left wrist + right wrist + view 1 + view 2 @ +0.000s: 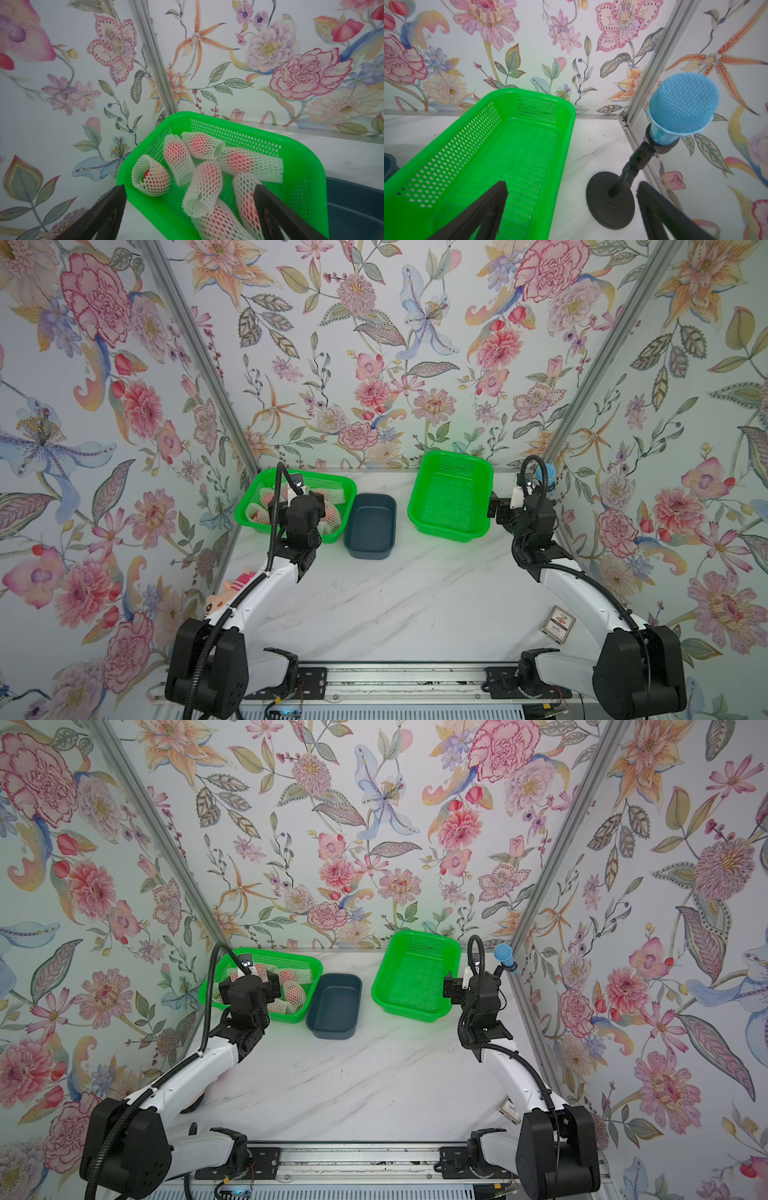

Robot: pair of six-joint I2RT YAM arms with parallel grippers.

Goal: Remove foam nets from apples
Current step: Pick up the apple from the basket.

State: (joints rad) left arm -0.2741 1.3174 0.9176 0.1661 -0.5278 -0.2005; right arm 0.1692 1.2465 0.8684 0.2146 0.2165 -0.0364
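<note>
We see both jaws spread wide: our left gripper (190, 187) hangs over the left basket (305, 166), where apples (239, 161) lie inside nets (204, 193); our right gripper (572, 184) hangs near the right basket's (569, 124) rim.

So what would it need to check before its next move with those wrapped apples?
1. Open left end effector: ok.
2. Open, empty right end effector: ok.
3. The apples, in foam nets, lie in the full green basket below the left end effector: ok.
4. Its fingers clear of the nets: ok.
5. The empty green basket ready: ok.
6. The blue tub empty: ok.
</note>
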